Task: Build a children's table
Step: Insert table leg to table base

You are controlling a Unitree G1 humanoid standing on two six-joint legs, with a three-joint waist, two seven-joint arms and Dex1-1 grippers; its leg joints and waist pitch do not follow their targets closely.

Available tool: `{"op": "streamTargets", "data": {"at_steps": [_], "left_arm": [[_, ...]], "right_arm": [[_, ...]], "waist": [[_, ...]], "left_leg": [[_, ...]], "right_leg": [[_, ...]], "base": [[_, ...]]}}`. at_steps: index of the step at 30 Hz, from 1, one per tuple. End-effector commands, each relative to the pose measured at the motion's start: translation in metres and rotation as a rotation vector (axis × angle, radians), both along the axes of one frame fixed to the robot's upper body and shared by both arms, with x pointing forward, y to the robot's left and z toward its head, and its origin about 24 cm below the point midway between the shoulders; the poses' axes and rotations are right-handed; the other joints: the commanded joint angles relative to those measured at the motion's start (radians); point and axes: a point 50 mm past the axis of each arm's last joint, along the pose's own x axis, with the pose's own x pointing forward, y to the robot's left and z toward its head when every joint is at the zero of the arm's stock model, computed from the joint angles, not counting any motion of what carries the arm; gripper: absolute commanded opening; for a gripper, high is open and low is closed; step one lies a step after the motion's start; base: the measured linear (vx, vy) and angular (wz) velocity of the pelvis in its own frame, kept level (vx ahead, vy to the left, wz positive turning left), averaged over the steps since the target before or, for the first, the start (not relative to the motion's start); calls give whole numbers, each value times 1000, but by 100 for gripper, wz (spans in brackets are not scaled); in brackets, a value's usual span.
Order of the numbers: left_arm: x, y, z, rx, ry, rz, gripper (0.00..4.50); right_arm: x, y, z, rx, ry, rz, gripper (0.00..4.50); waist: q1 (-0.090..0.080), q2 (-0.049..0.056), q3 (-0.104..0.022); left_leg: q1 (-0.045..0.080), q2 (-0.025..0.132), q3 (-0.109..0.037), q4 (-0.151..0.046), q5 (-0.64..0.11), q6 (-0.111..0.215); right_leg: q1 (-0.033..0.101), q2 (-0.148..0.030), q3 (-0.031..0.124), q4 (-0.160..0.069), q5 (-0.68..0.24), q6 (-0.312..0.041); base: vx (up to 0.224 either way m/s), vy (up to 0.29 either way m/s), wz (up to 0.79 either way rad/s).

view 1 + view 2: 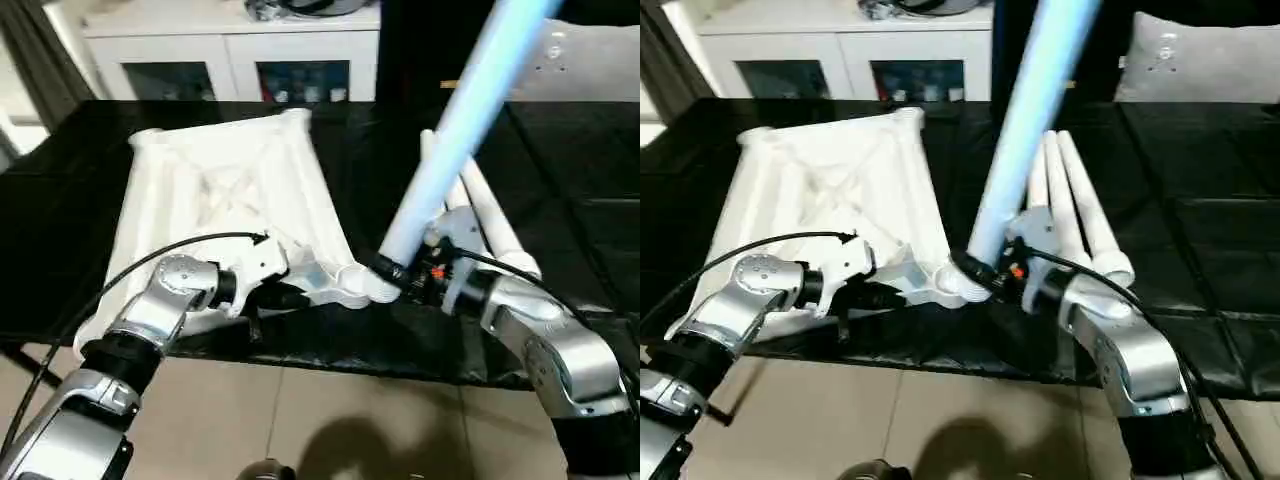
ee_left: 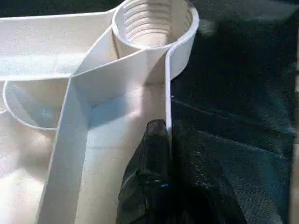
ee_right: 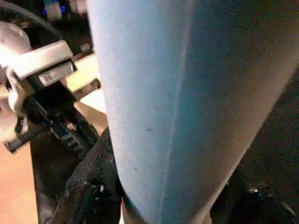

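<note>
Black cloth covers the worktop [image 1: 560, 200] in front of you, and a white cabinet [image 1: 230, 50] stands behind it.

On the cloth lies the tabletop [image 1: 225, 190], upside down, with its ribs facing up. Its long sides run away from you, toward the cabinet. None of its far corners has a leg in it, so the job looks like it has only just started.

One leg [image 1: 455, 135] is in your right claw [image 1: 392, 270], which is closed around the leg's lower end. That end sits right at the near corner socket [image 1: 362, 288] of the tabletop. It has not gone in yet. The leg stands up tall and leans back and to your right, with its top out of sight above.

Your left claw [image 1: 290, 296] pinches the near edge wall of the tabletop, just beside that corner, and holds it steady. The left wrist view shows the socket round, ribbed inside, and with nothing in it.

Three more legs [image 1: 1075, 205] lie side by side on the cloth to your right, pointing away from you. They are yet to be put in.
</note>
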Motion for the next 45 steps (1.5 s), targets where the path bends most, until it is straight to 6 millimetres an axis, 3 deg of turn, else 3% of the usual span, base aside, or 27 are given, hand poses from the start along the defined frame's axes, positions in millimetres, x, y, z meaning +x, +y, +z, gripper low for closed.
{"op": "streamTargets", "data": {"at_steps": [1, 9, 17, 19, 29, 31, 45], "left_arm": [[-6, -4, -1, 2, 22, -45, 0], [-14, -17, 3, 17, -32, -129, 0], [-13, -14, 7, 31, -39, -132, 0], [-14, -12, 7, 40, -37, -135, 0], [-11, -11, 7, 48, -37, -124, 0], [-10, -11, 6, 51, -35, -128, 0], [-9, -10, 6, 58, -30, -141, 0]], "right_arm": [[2, 4, 0, -25, 7, 10, 191], [11, 26, -7, -126, 65, 90, 191], [15, 23, -17, -162, 119, 52, 191], [15, 20, -20, -174, 139, 45, 191], [11, 14, -11, -87, 156, 61, 191], [9, 14, -11, -89, 166, 74, 191], [12, 12, -13, -102, 170, 69, 191]], "waist": [[5, -23, -67], [11, -29, -65], [19, -31, -67], [19, -25, -67], [20, -25, -68], [19, -20, -68], [18, -21, -69]], "left_leg": [[21, 55, -22, -66, -155, 38], [26, 58, -22, -70, -187, 10], [26, 58, -24, -71, -190, -4], [26, 58, -25, -71, -196, -8], [28, 59, -25, -71, -204, -8], [28, 59, -25, -71, -208, -12], [29, 59, -26, -71, -213, -17]], "right_leg": [[44, -93, 53, -88, -165, -186], [40, -91, 56, -90, -195, -175], [42, -93, 57, -85, -154, -176], [42, -93, 57, -86, -157, -176], [45, -91, 57, -85, -138, -183], [44, -90, 56, -85, -132, -185], [45, -91, 56, -86, -136, -191]], "base": [[0, 0, 0], [0, 0, 0], [0, 0, 0], [0, 0, 0], [0, 0, 0], [0, 0, 0], [0, 0, 0]]}}
